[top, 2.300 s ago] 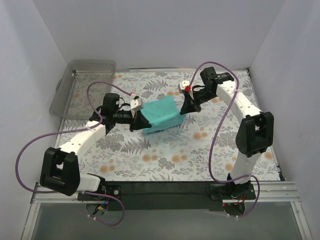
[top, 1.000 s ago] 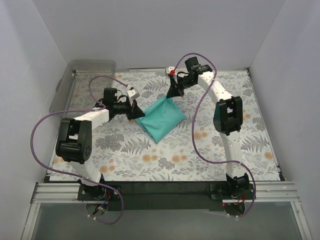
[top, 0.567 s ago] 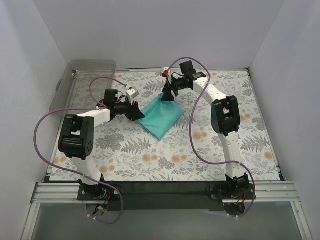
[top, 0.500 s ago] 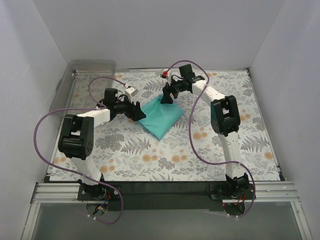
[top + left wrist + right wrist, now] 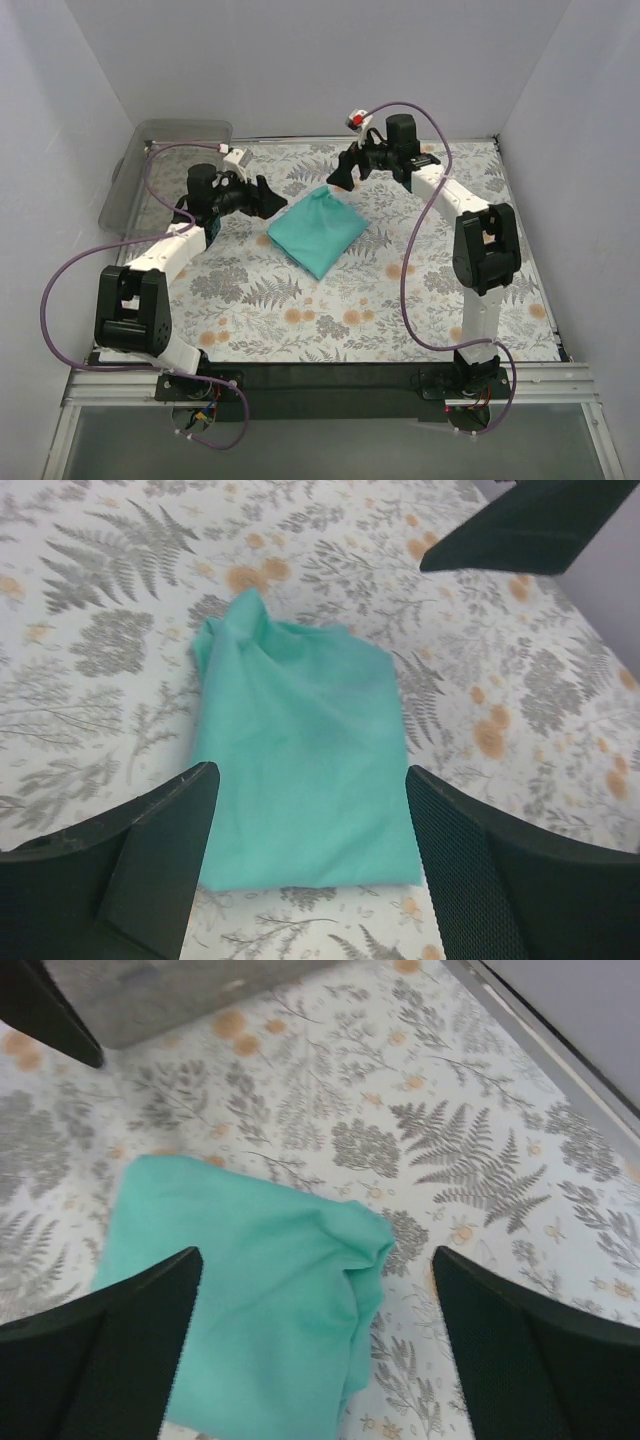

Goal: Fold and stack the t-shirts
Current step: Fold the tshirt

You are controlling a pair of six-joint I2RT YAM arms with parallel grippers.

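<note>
Floral-print tablecloth (image 5: 300, 310) covers the whole table, with the folded teal t-shirt (image 5: 317, 230) lying flat in the middle, a bit toward the back. Going left to right: left gripper (image 5: 268, 196) hangs just off the shirt's left corner with its fingers spread wide and nothing in them. Right gripper (image 5: 342, 178) sits just past the far corner, also spread wide and clear of the fabric.

The left hand (image 5: 262, 196) and right hand (image 5: 343, 177) hover facing each other, jaws spread wide, holding nothing.
</note>
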